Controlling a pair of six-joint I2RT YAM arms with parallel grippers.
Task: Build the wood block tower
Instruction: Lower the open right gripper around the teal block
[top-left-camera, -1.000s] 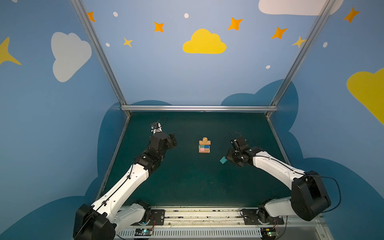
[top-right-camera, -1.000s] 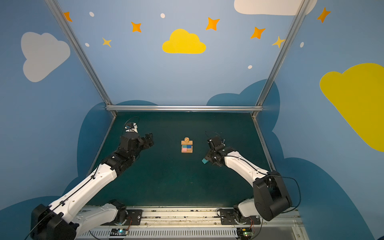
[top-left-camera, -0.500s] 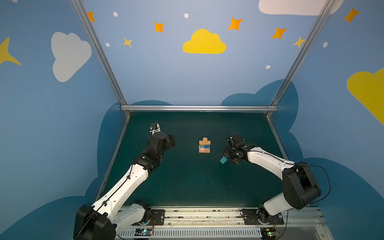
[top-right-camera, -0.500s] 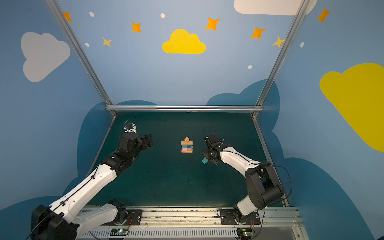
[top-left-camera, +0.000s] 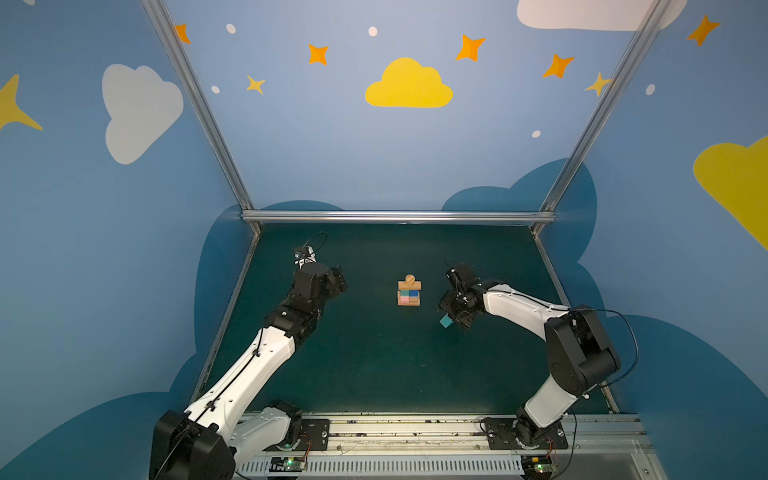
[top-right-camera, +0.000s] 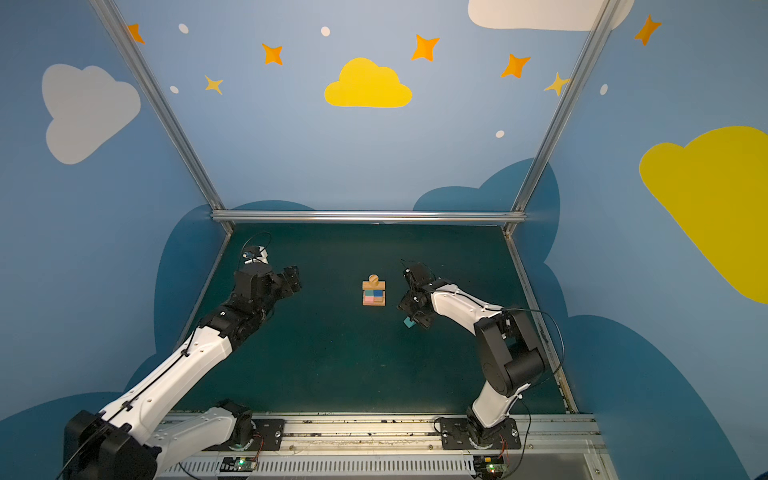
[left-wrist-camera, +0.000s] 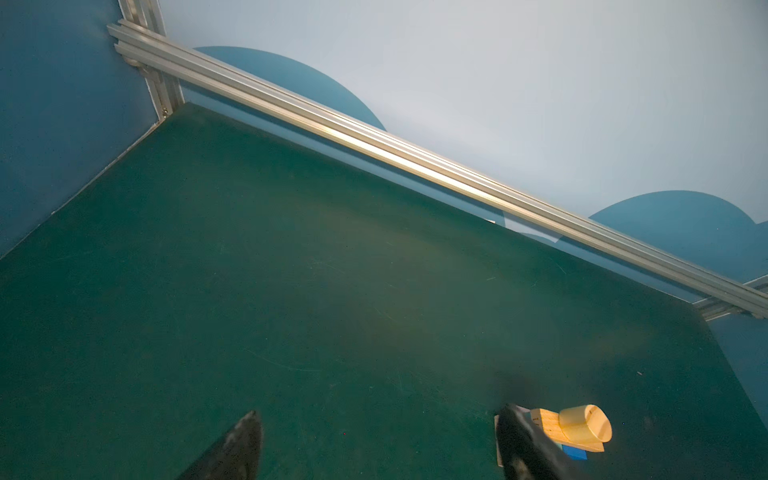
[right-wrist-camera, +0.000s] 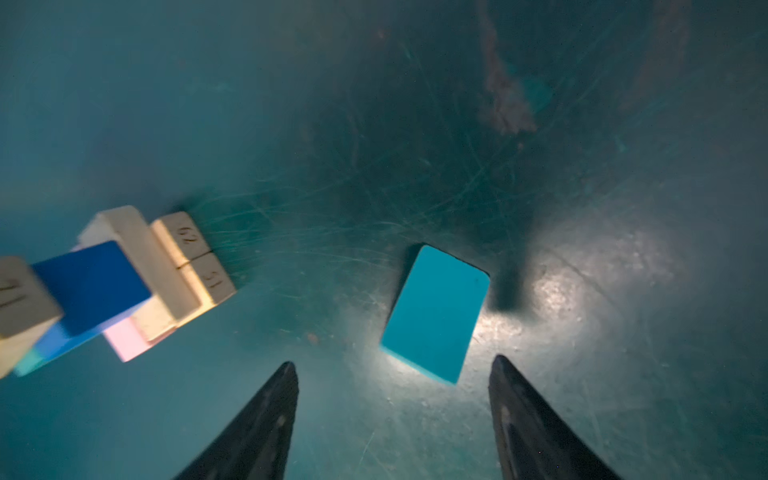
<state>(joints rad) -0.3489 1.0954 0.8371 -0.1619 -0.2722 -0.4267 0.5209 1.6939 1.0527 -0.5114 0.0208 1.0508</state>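
Bright and even in both top views, bowed toward the edges. Dim, teal-tinted at the right wrist: glare on mat (right-wrist-camera: 573, 291) beyond fingers (right-wrist-camera: 257, 432), smeared tower (right-wrist-camera: 104, 286) off to their side.

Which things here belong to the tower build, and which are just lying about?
Job:
- tower, with the cylinder on top
- teal block, loose on the mat, apart from the tower

Not the job:
- nothing loose; only fixtures: the mat, rail, stickers
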